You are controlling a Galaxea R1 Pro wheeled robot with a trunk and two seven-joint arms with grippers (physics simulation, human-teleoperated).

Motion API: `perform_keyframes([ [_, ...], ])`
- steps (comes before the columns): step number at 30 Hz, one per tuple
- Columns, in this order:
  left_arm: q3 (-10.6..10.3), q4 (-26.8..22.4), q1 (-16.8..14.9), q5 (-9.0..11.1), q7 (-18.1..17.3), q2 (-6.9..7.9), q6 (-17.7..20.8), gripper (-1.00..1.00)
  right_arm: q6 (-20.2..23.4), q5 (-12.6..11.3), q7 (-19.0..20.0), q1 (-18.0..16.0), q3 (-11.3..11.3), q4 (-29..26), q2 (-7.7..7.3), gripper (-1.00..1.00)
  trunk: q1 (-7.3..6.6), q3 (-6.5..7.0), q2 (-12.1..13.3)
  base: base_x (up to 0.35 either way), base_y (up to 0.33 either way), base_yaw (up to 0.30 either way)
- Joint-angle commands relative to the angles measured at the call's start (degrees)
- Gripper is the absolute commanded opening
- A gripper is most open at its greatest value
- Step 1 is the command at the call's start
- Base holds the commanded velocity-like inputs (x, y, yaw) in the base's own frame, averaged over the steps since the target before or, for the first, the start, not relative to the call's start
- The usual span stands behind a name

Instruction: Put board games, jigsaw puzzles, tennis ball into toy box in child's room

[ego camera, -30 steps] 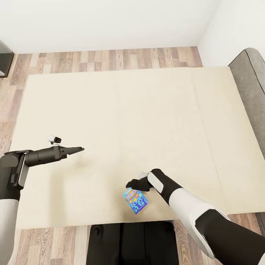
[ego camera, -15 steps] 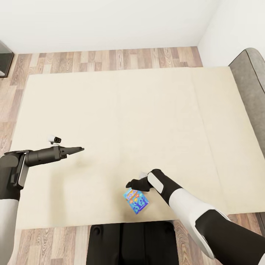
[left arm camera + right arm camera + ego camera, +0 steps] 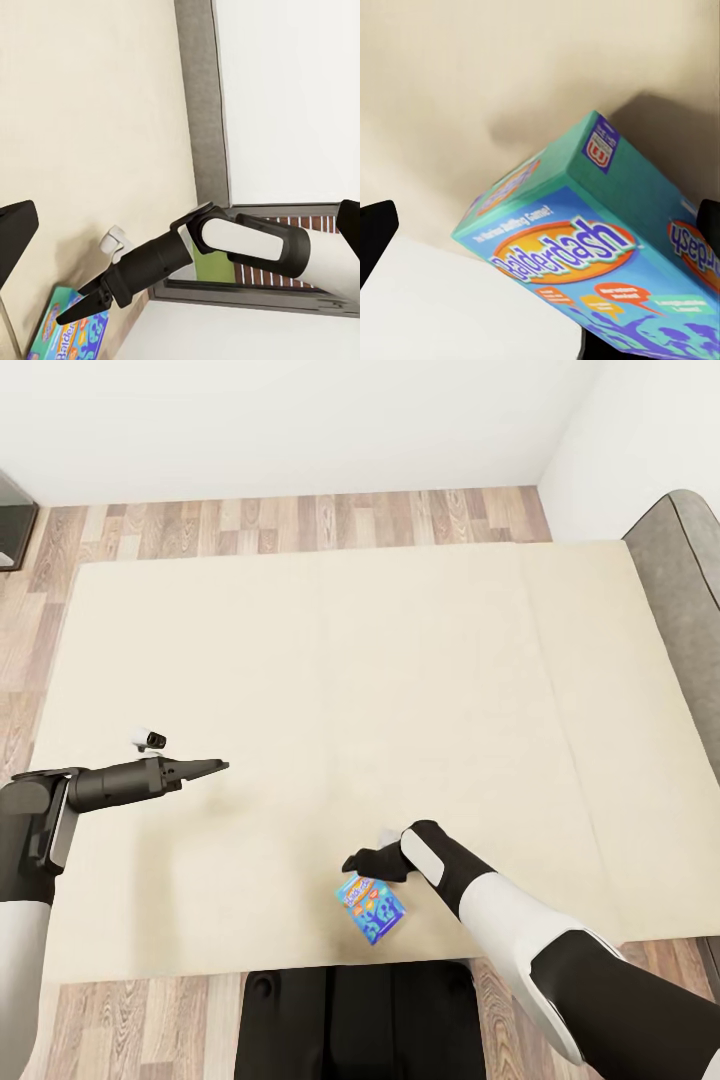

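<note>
Bright, even render; soft shadows

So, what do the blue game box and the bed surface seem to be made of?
The blue game box looks like printed cardboard with a smooth, slightly glossy finish: sharp folded edges, bright printed lettering. The bed looks like matte beige fabric, plain with faint seams, though the render leaves this open.
</note>
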Motion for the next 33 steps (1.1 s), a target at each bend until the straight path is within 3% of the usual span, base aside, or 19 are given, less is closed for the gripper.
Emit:
perform_keyframes([
  [1, 0.0, 0.0, 0.0, 0.0, -0.2, 0.03, 0.6, 1.0, 0.2, -0.1, -0.1, 0.0, 0.2, 0.0, 0.0, 1.0, 0.03, -0.06, -0.1, 0.0, 0.0, 0.0],
  [18, 0.0, 0.0, 0.0, 0.0, -0.2, 0.03, 0.6, 1.0, 4.0, 0.3, -0.6, -0.1, 0.2, 0.6, 0.0, 1.0, 0.03, -0.06, -0.1, 0.0, 0.0, 0.0],
  [33, 0.0, 0.0, 0.0, 0.0, -0.2, 0.03, 0.6, 1.0, 3.6, 0.9, -0.6, -0.1, 0.4, 2.0, 0.0, 1.0, 0.03, -0.06, -0.1, 0.0, 0.0, 0.0],
])
